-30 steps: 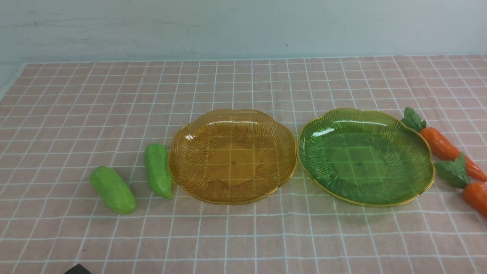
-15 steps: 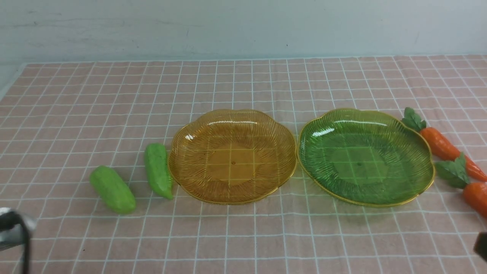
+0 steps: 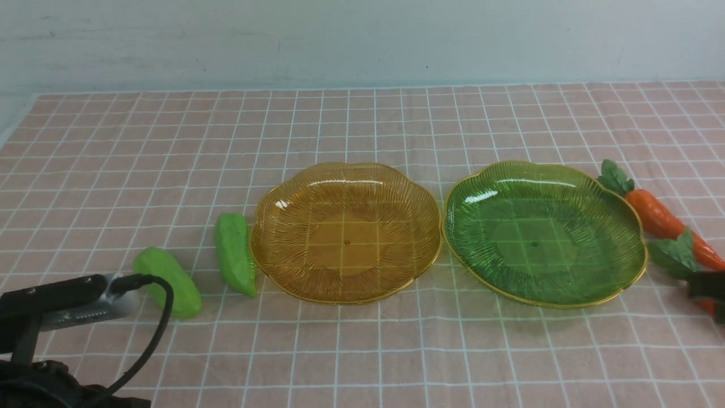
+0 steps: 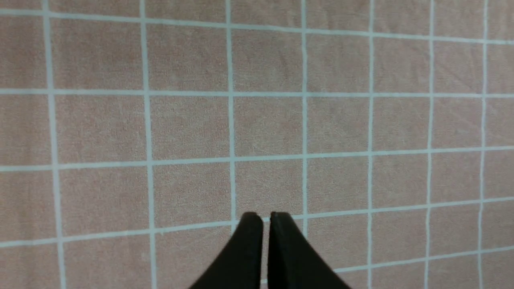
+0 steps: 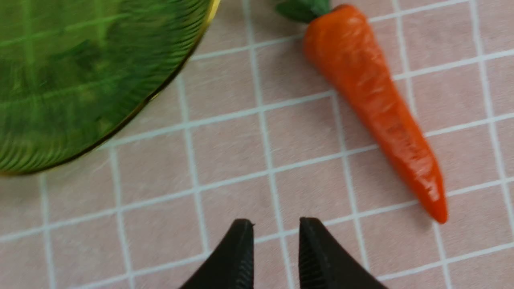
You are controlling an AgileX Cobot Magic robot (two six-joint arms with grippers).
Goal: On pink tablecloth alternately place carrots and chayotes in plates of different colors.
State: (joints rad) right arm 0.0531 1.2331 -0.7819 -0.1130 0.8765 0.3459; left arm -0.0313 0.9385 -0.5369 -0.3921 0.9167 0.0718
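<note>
Your pink-and-white checked tablecloth (image 3: 385, 351) carries two green chayotes (image 3: 235, 255), an amber scalloped plate (image 3: 345, 283), a green scalloped plate (image 3: 532, 283) and two orange carrots (image 3: 654, 214).

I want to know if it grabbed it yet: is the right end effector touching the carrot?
Apart. The right wrist view shows bare cloth between the right end effector and the carrot.
</note>
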